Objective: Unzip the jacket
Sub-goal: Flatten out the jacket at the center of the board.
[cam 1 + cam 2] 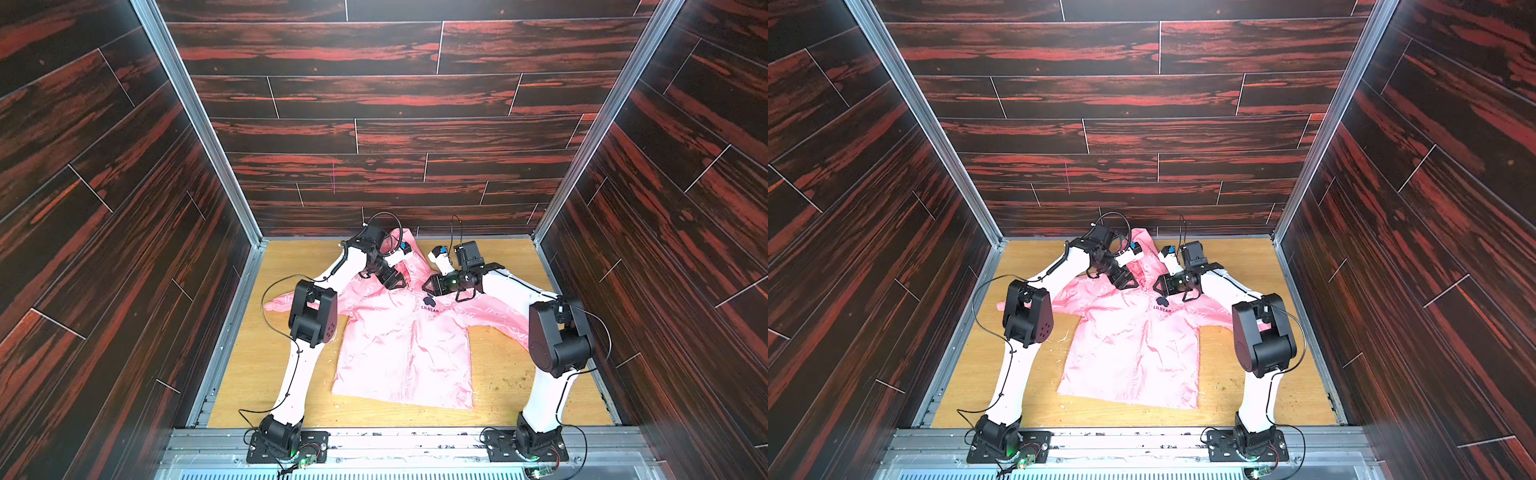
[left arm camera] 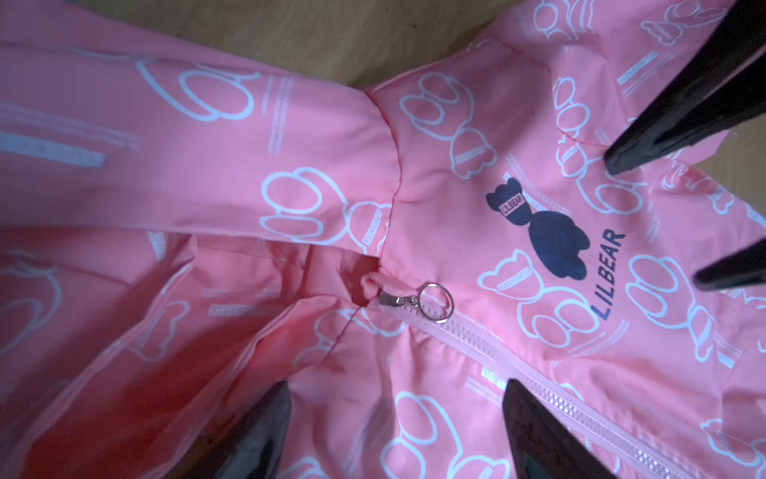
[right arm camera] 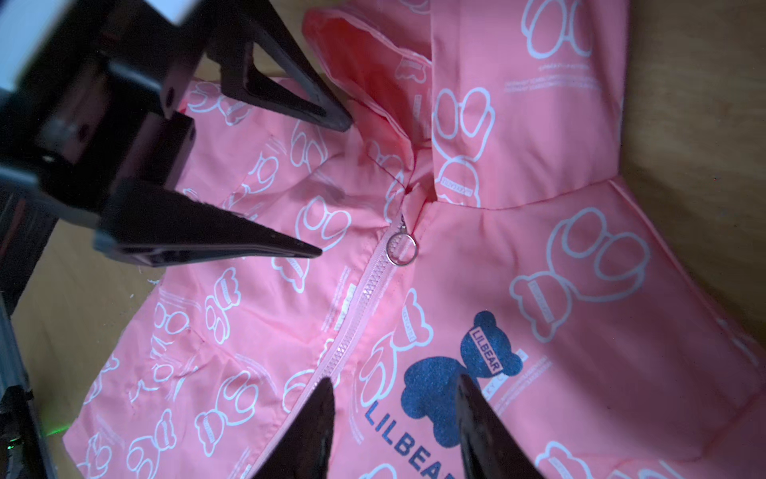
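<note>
Jacket (image 1: pixel 399 353) (image 1: pixel 1133 353) is lying flat, front up, in the middle of the table (image 1: pixel 498 374), hem nearest your arm bases and hood farthest. The zipper (image 3: pixel 360 298) is running closed up the middle as far as the collar. The sleeves are spreading out to each side, the left sleeve (image 1: pixel 278 301) and the right sleeve (image 1: pixel 494 316), and your elbows are covering part of each.

Past the chest you're holding both claws low over the collar area, facing each other across the zipper. Your right claw (image 1: pixel 428 286) (image 3: pixel 396 378) is standing with jaws apart, nothing between them, just above the dark bear logo (image 3: pixel 460 373) (image 2: pixel 547 236) and the LILBEAR lettering. Your left claw (image 1: pixel 397 282) (image 2: pixel 398 385) is also gaping wide and gripping nothing, sitting on the other side of the zipper over the shoulder cloth. Whether either tip is touching the fabric, can't tell.

Between the two claws the metal ring pull (image 2: pixel 435 302) (image 3: pixel 401 248) is lying on the zipper at the very top, at the neck, free of both claws.

Beyond that the hood (image 1: pixel 409 253) is lying folded toward the back wall.
</note>
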